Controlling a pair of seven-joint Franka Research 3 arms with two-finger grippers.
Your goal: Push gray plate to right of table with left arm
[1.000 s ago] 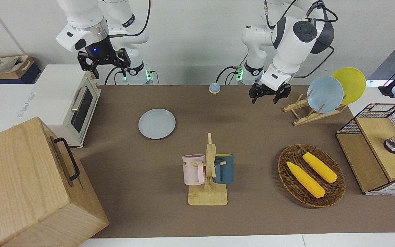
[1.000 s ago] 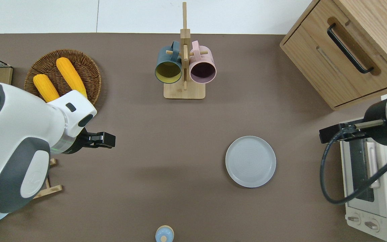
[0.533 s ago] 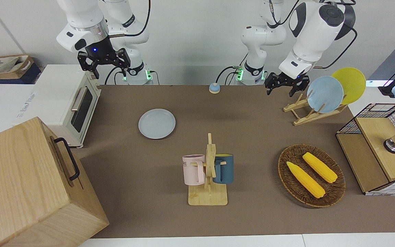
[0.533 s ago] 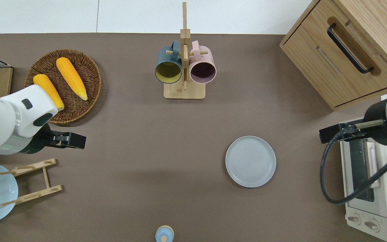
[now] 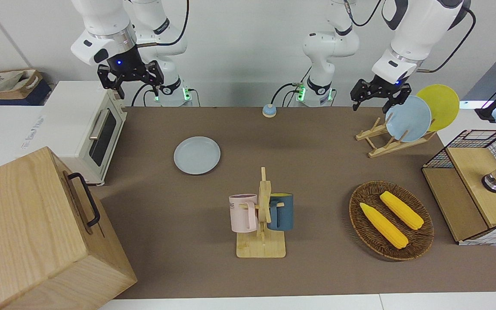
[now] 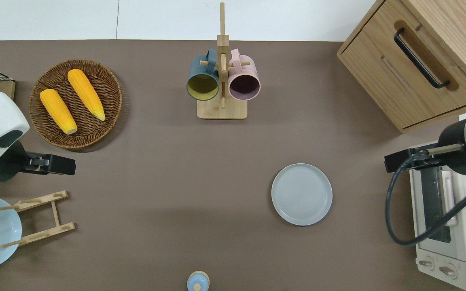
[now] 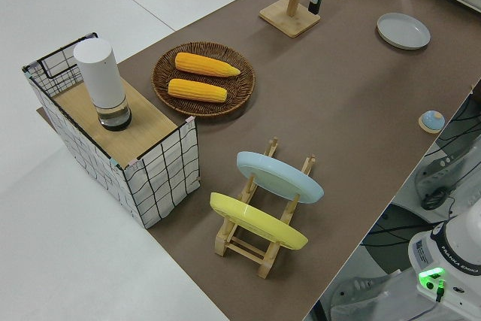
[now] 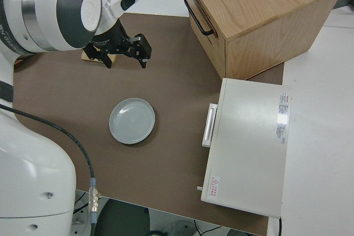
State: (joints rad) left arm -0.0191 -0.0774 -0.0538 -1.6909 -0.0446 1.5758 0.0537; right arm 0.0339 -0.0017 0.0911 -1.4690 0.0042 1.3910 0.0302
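The gray plate (image 5: 197, 155) lies flat on the brown table (image 5: 317, 172), toward the right arm's end and nearer to the robots than the mug rack; it also shows in the overhead view (image 6: 301, 194), the left side view (image 7: 403, 30) and the right side view (image 8: 131, 120). My left gripper (image 5: 379, 100) is open and empty, up in the air. In the overhead view it (image 6: 61, 165) is over the table between the wicker basket and the plate rack, far from the plate. My right gripper (image 5: 129, 82) is open and parked.
A mug rack (image 5: 261, 215) holds a pink and a blue mug. A wicker basket (image 5: 358, 224) holds two corn cobs. A plate rack (image 5: 379, 146) holds a sky-blue plate (image 5: 408, 118) and a yellow plate (image 5: 441, 103). A toaster oven (image 5: 88, 129), a wooden box (image 5: 28, 232) and a small blue bell (image 5: 268, 111) stand nearby.
The left arm has swung up and back toward its own end of the table, away from the plate. The gray plate and the right arm have not moved.
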